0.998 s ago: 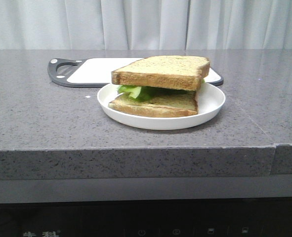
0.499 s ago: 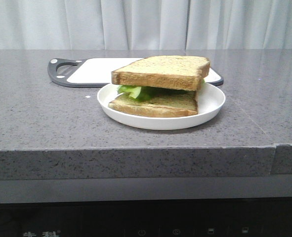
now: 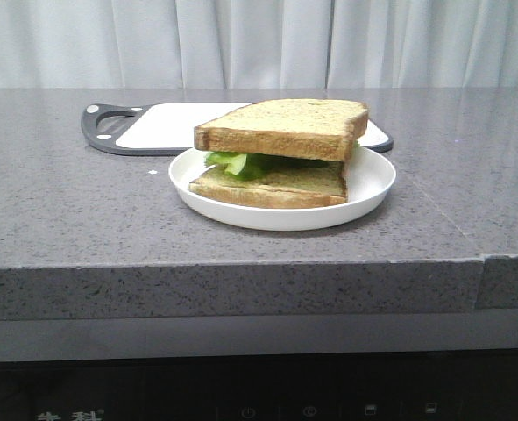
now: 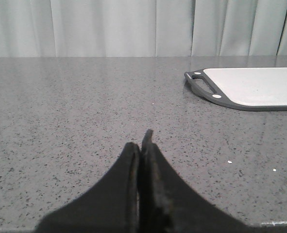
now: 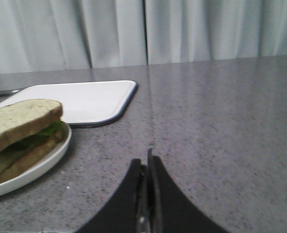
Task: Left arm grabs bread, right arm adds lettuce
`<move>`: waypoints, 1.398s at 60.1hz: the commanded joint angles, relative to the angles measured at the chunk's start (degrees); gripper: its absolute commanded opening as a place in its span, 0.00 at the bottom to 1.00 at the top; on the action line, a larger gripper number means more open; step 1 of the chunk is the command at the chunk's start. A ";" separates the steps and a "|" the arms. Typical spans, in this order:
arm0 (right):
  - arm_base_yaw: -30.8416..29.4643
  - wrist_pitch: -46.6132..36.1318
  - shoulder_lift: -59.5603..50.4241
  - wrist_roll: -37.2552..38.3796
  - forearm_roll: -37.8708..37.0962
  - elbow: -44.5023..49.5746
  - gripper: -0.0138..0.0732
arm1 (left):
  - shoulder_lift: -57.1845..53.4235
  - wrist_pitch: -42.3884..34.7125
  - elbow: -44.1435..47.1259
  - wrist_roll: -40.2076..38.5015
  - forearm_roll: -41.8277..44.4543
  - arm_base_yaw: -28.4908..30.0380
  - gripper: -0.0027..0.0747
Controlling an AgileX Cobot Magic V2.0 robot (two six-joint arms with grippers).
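Note:
The bread (image 3: 285,127), a thick tan speckled slice with brown crust, lies on top of a stack on a white plate (image 3: 372,189). Under it the green lettuce (image 3: 237,162) pokes out on the left, resting on a thinner slice (image 3: 276,186). Neither arm appears in the front view. My left gripper (image 4: 142,141) is shut with nothing in it, low over bare countertop. My right gripper (image 5: 145,162) is also shut and holds nothing, to the right of the plate (image 5: 36,170), where the bread (image 5: 19,119) and lettuce (image 5: 48,130) show again.
A white cutting board with a dark rim and handle (image 3: 166,125) lies behind the plate; it also shows in both wrist views as the cutting board (image 4: 255,87) (image 5: 85,102). The grey stone counter's front edge (image 3: 241,263) runs below the plate. White curtains hang behind.
The whole front picture has slid a few pixels to the left. The sandwich, plate and board keep their places relative to one another.

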 commanded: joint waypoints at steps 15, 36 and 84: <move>-3.42 5.21 -5.04 1.20 -1.98 1.13 0.09 | -1.15 -5.10 0.30 -0.51 -0.37 -0.14 0.01; -3.42 5.32 -5.04 1.20 -1.98 1.13 0.09 | -1.07 -5.10 0.30 -0.51 -0.37 -0.14 0.01; -3.42 5.32 -5.04 1.20 -1.98 1.13 0.09 | -1.07 -5.10 0.30 -0.51 -0.37 -0.14 0.01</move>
